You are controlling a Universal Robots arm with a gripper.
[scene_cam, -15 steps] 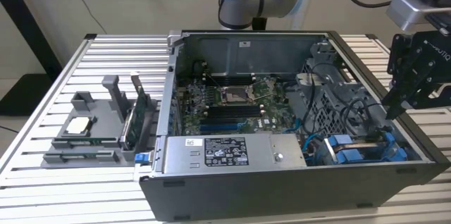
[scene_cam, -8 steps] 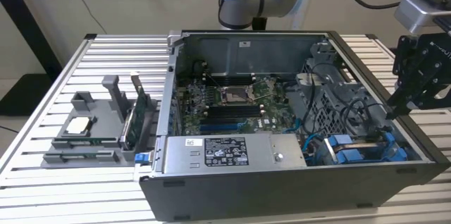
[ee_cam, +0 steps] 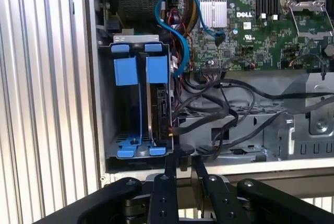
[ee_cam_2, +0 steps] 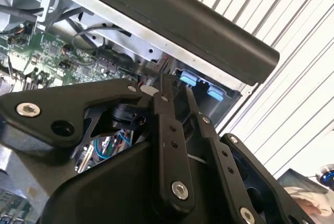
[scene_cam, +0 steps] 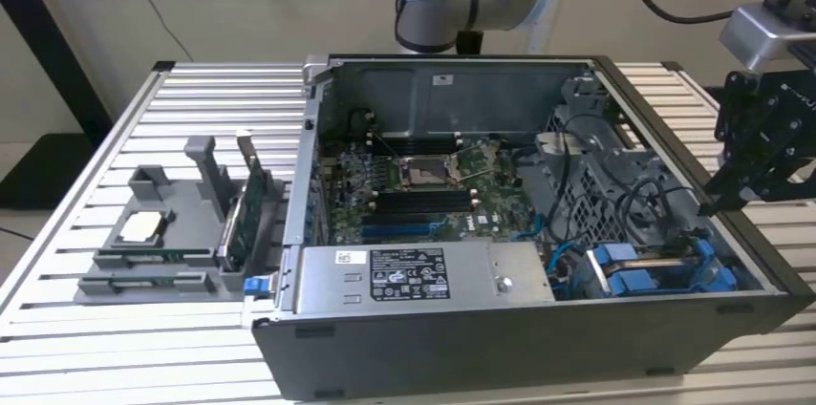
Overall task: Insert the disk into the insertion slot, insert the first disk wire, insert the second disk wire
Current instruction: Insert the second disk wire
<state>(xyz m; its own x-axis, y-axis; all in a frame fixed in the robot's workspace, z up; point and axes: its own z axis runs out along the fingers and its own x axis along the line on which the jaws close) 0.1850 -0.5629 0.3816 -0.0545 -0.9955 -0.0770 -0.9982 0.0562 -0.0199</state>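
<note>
Fingertips of the tool [ee_cam: 184, 157] stand a narrow gap apart with nothing between them, hanging over the rim of the open computer case [ee_cam: 261, 165]. Just beyond them, the disk [ee_cam: 159, 106] stands on edge inside the drive bay [ee_cam: 108, 130], in the half of the bay closer to the circuit board [ee_cam: 250, 25]. Its thin dark side faces the first wrist view, and it is capped by a bright blue plastic carrier whose broad tab and small clips match a second blue set beside it. A blue cable [ee_cam: 163, 4] loops past the far end of the bay; whether it is plugged into the disk I cannot tell. Black cables [ee_cam: 229, 106] trail alongside. The case rests on a slatted bench [ee_cam: 47, 104].
</note>
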